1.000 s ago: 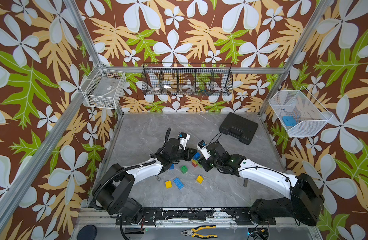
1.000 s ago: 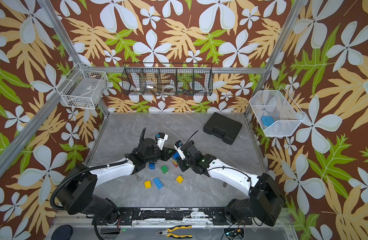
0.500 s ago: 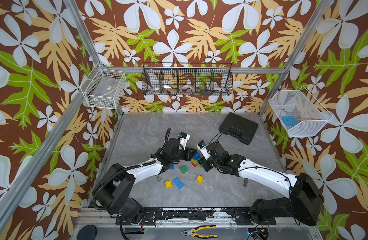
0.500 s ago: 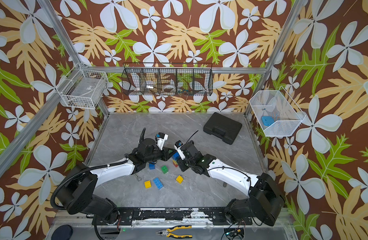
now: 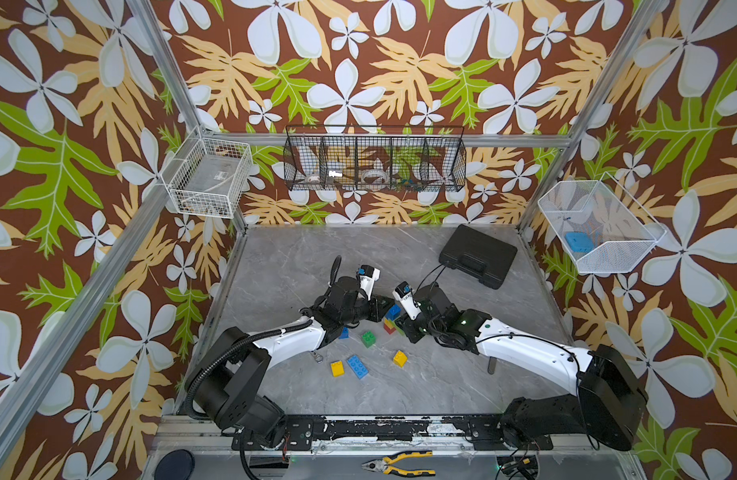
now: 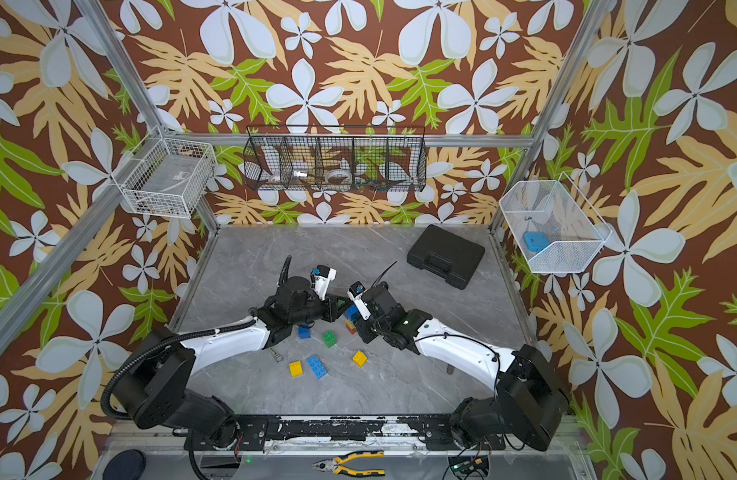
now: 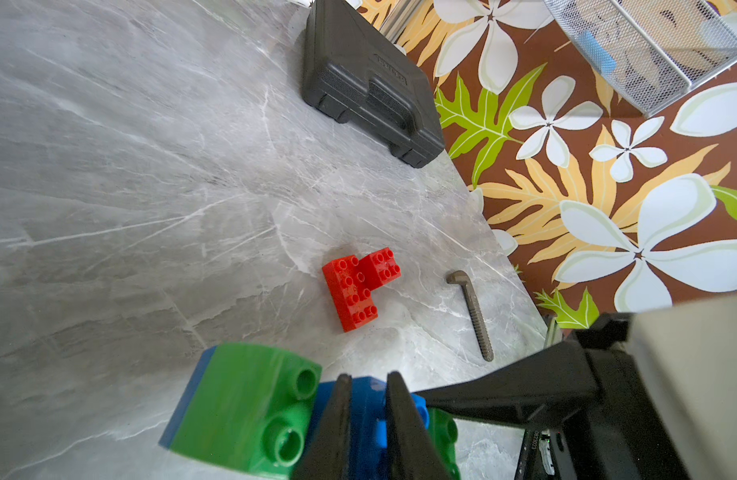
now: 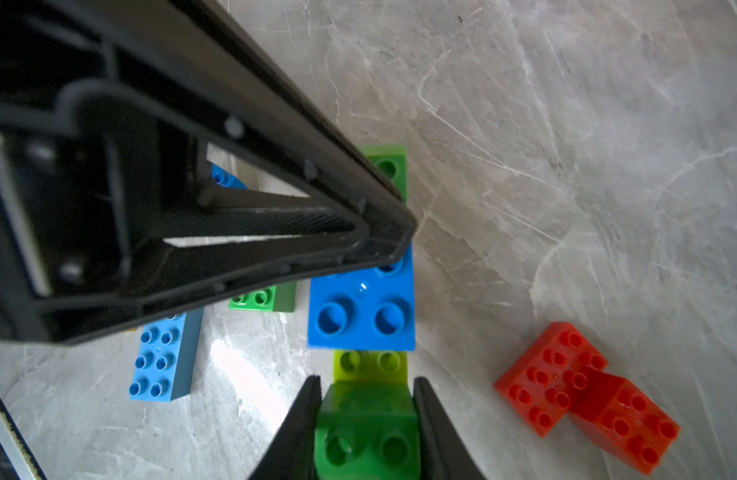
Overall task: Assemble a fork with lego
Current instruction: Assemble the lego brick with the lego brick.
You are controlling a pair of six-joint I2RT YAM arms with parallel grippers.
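One brick row runs straight out from the right gripper, clamped on its green end brick; the left gripper, jaws part open, holds the blue brick beyond.

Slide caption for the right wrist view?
Assembly: right gripper clamps green brick; left gripper grips blue brick; red bricks lie apart.

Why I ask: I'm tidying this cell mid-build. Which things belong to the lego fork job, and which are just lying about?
Job: joined stack gripped by the right gripper, left gripper holding it too; red pair; loose green brick; yellow bricks; long blue brick; small blue brick.
Lying about: black case; pliers; ribbed hook; light-blue block in the white basket.
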